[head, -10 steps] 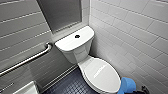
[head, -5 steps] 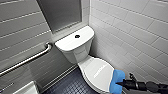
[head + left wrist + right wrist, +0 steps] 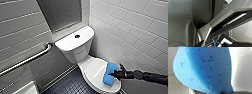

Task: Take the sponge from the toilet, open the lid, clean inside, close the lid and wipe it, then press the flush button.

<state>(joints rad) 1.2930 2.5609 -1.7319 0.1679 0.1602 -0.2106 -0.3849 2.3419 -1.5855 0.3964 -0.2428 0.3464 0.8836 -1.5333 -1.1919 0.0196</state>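
1 blue sponge [image 3: 109, 72] is in the lower right of the head view, over the closed lid of the 1 white toilet [image 3: 75, 46]; whether it touches the lid is not clear. The right gripper [image 3: 113, 74] enters from the right edge, with its fingers closed on the sponge's right side. 1 dark flush button [image 3: 77, 36] sits in the centre of the tank top. 1 metal grab bar [image 3: 27, 60] on the left wall is cut off by the frame edge.
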